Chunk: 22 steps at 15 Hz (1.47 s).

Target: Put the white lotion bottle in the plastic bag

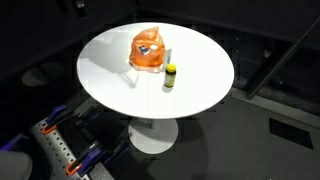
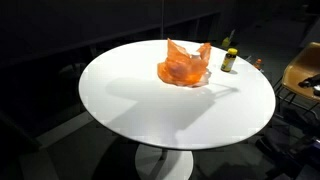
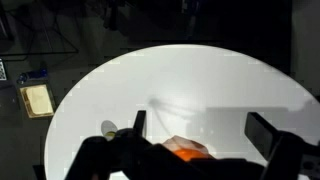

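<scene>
An orange plastic bag (image 1: pixel 148 52) sits crumpled near the middle of the round white table (image 1: pixel 110 80), and it shows in both exterior views (image 2: pixel 185 66). I cannot make out a white lotion bottle; a dark shape shows through the bag. My gripper (image 3: pixel 200 135) appears in the wrist view and dimly at the top edge of the first exterior view. Its two dark fingers are spread wide with nothing between them, high above the table. The top of the bag (image 3: pixel 185 151) shows just below them at the bottom edge of the wrist view.
A small dark bottle with a yellow cap (image 1: pixel 170 76) stands on the table beside the bag (image 2: pixel 229 60) (image 3: pixel 108 128). A wooden chair (image 2: pixel 305 70) stands past the table edge. The surroundings are dark floor.
</scene>
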{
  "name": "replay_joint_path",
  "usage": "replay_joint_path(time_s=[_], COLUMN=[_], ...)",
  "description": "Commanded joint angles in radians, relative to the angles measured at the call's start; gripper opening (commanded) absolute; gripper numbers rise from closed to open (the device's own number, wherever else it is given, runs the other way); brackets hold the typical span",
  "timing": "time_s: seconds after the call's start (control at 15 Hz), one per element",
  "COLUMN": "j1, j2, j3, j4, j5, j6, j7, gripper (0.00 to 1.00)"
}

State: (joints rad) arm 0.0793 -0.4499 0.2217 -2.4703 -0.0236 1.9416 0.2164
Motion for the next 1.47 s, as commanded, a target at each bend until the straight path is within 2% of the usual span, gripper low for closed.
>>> replay_joint_path(time_s=[0.0, 0.2, 0.73, 1.4], j1=[0.015, 0.015, -0.01, -0.064], j2=[0.002, 0.009, 0.178, 0.456], j3=[-0.013, -0.011, -0.018, -0.157], j4=[0.002, 0.014, 0.235, 0.429], j5=[-0.006, -0.007, -0.026, 0.018], j6=[-0.002, -0.005, 0.04, 0.242], j7=[0.005, 0.007, 0.036, 0.028], gripper=[1.0, 1.0, 1.0, 1.0])
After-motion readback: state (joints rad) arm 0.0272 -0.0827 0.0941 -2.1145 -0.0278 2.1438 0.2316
